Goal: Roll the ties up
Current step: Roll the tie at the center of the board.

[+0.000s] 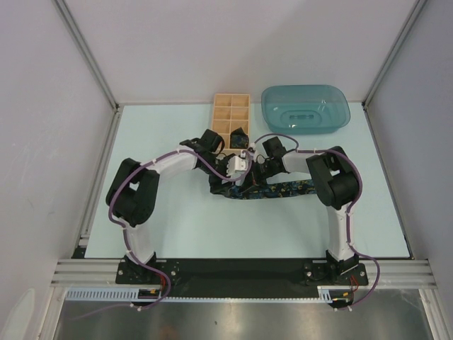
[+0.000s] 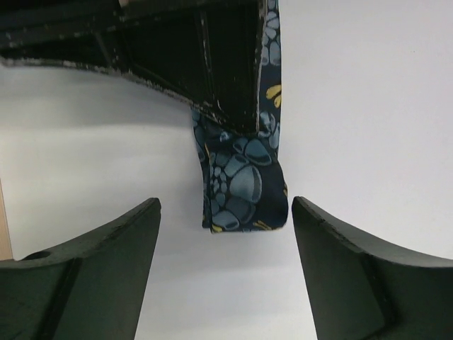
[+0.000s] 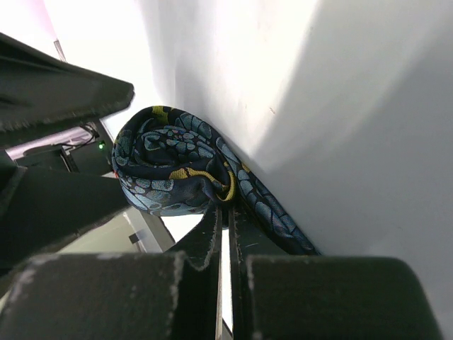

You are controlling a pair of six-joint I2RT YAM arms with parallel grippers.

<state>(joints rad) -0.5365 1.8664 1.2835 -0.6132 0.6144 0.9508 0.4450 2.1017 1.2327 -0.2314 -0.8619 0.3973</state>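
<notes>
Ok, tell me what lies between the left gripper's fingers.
In the left wrist view, the open left gripper frames the tie's folded end, untouched, over bare table.

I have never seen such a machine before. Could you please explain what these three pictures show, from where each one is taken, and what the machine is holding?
These are two robot arms bolted at the table's near edge. The overhead picture looks down on both; the other two come from cameras on each wrist.

On the pale table lies a long dark navy necktie with a blue-yellow pattern. Behind it stand a compartmented wooden box, with something dark in one compartment, and a teal plastic tray.

The left gripper is open and holds nothing; the tie's end hangs between its fingers without touching them, below the other gripper's black fingers. The right gripper is shut, its fingers pressed together against a partly rolled coil of the tie. Whether fabric is pinched between them, I cannot tell.
</notes>
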